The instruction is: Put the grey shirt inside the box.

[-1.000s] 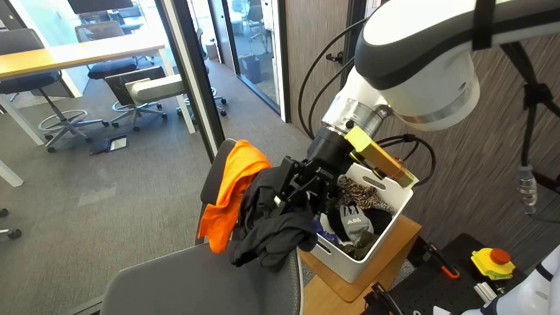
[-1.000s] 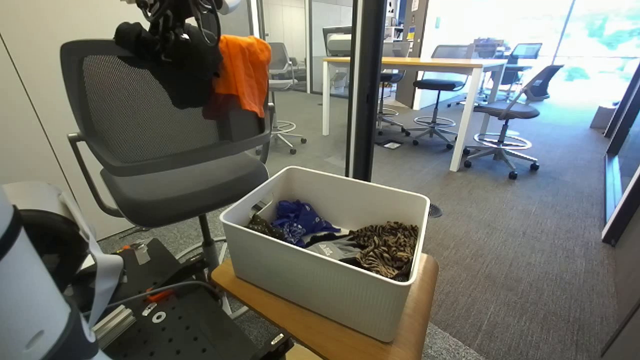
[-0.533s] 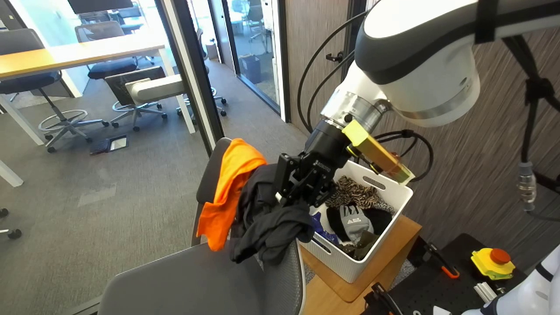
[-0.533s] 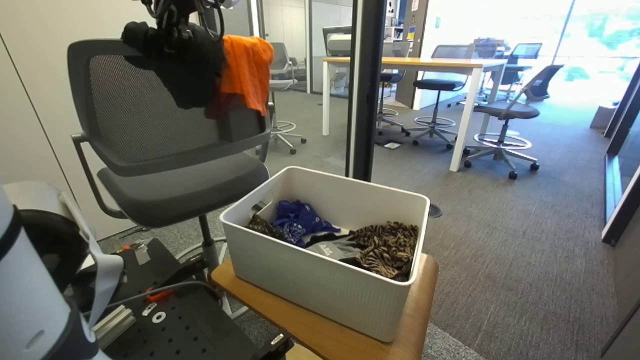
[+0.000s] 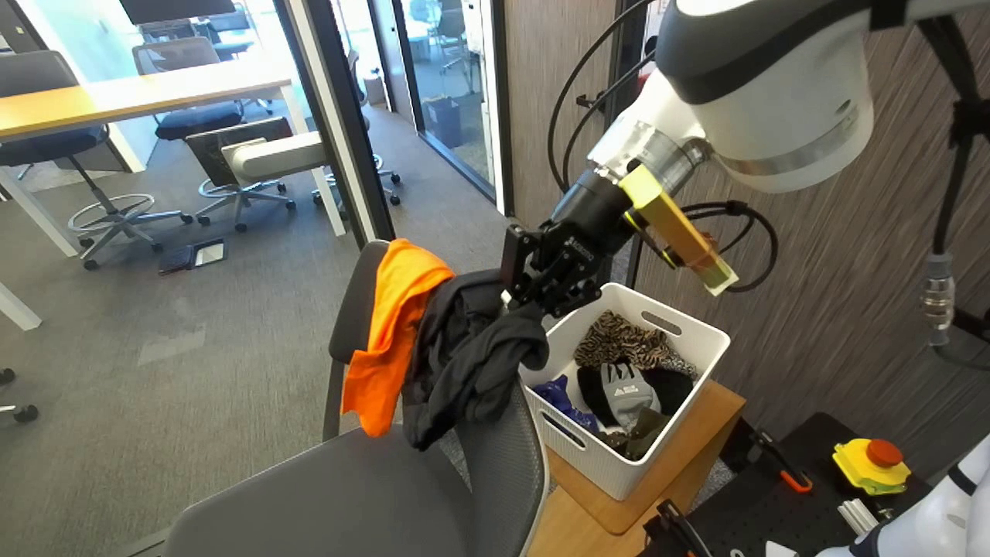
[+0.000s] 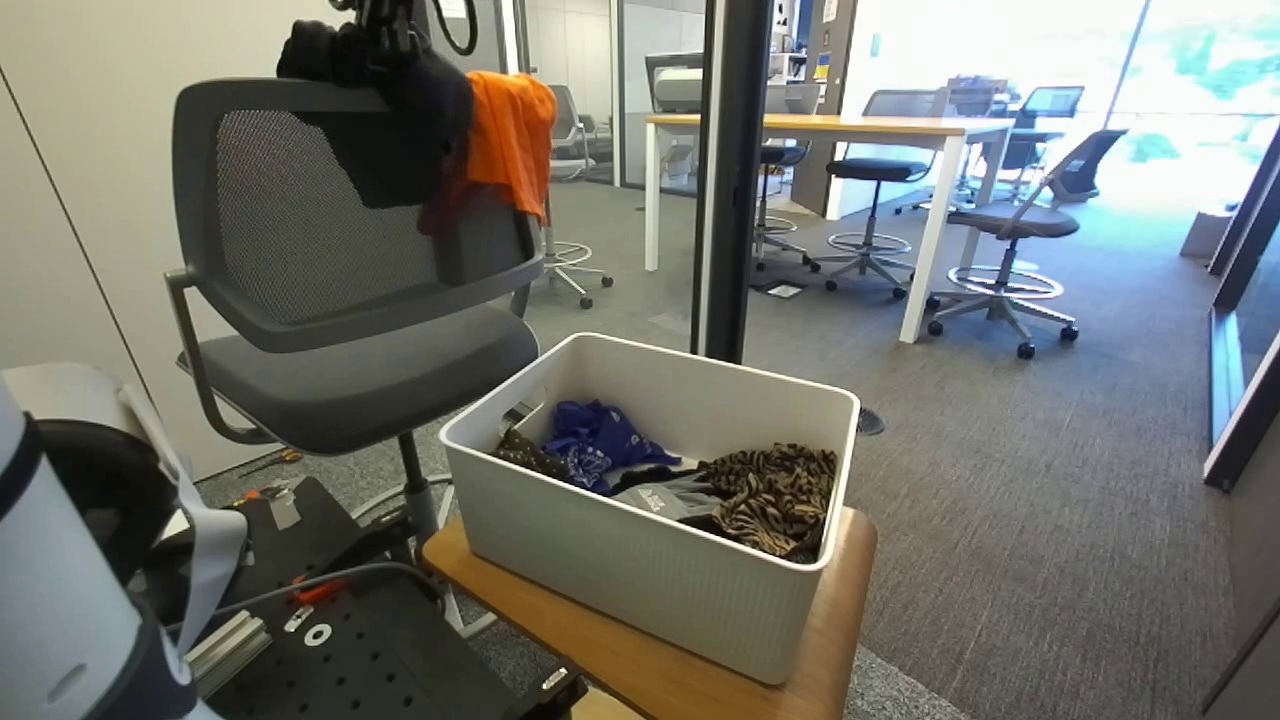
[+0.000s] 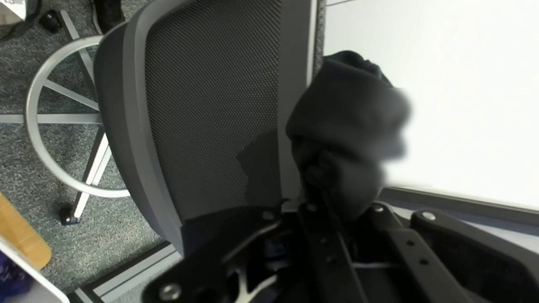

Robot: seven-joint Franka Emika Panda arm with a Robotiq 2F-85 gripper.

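Floor (image 5: 271,348): carpeted, grey.
Wall (image 5: 889,263): brown, wood-grained, finely streaked.
Table (image 5: 139,91): long, wood-topped, white-legged.
Chairs (image 6: 870,167): several, dark-seated, wheeled, near the table.
Windows (image 6: 1060,50): bright daylight, blurred greenery (image 6: 1220,75) beyond.
Post (image 6: 738,200): black, white-edged.

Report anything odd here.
The chair looks odd: in both exterior views it has turned since a second ago, while the gripper holds the dark shirt draped over its backrest. Perhaps the pull is swivelling it.

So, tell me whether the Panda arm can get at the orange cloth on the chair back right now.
Probably not yet: the orange cloth looks mostly uncovered, but the gripper appears closed on the grey shirt hanging beside it and would likely have to let go first.
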